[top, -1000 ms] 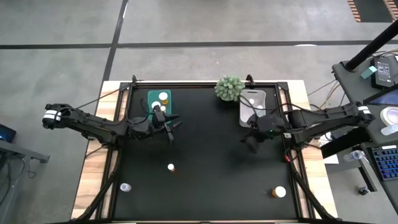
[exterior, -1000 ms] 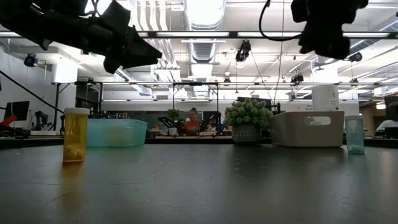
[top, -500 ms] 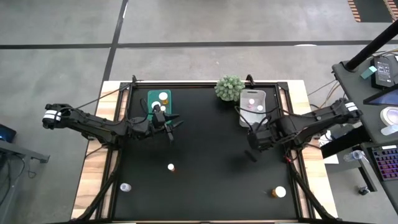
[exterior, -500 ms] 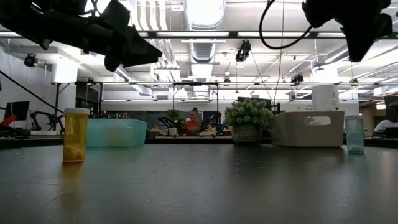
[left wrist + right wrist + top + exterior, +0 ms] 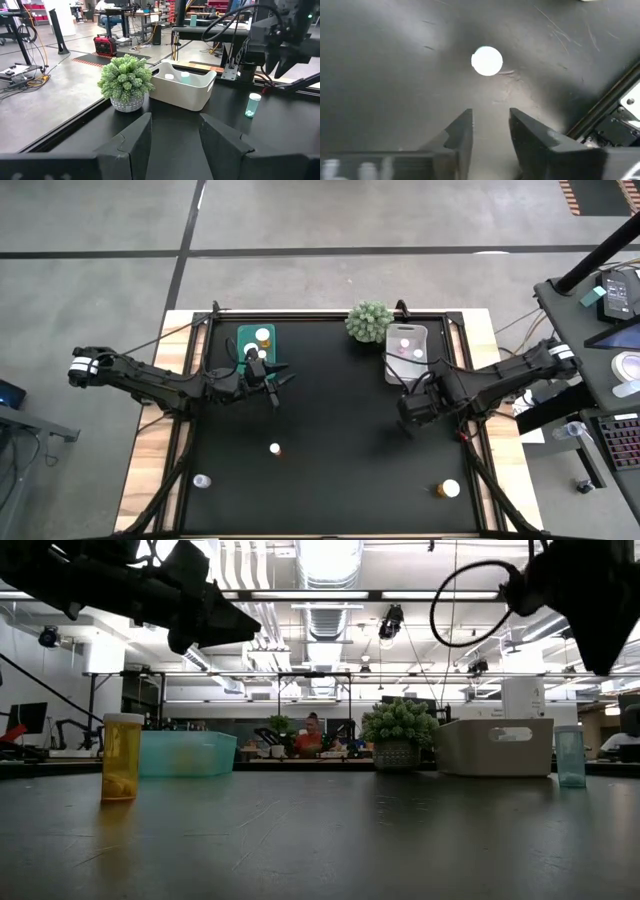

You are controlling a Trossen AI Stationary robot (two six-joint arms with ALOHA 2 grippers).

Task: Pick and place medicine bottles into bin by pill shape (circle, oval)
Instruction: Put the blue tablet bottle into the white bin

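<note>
My right gripper (image 5: 405, 420) hangs open, pointing down, over a pale teal bottle (image 5: 571, 755) that stands upright on the black table. The bottle's white cap (image 5: 487, 60) shows ahead of the fingers in the right wrist view, and the bottle also shows in the left wrist view (image 5: 253, 104). The arm hides it in the high view. My left gripper (image 5: 275, 386) is open and empty, held above the table beside the green bin (image 5: 257, 340). An amber bottle (image 5: 275, 448) stands mid-table, and two more bottles (image 5: 200, 480) (image 5: 447, 489) stand near the front edge.
The white bin (image 5: 406, 345) at the back right holds bottles, and a spiky green plant ball (image 5: 369, 321) stands beside it. The green bin also holds bottles. Raised rails run along the table's edges (image 5: 605, 107). A person sits far behind the table (image 5: 314, 735).
My right gripper has moved away from the white bin toward the table's near edge and come down somewhat, and it now stands over the pale teal bottle. Its fingers stay apart.
</note>
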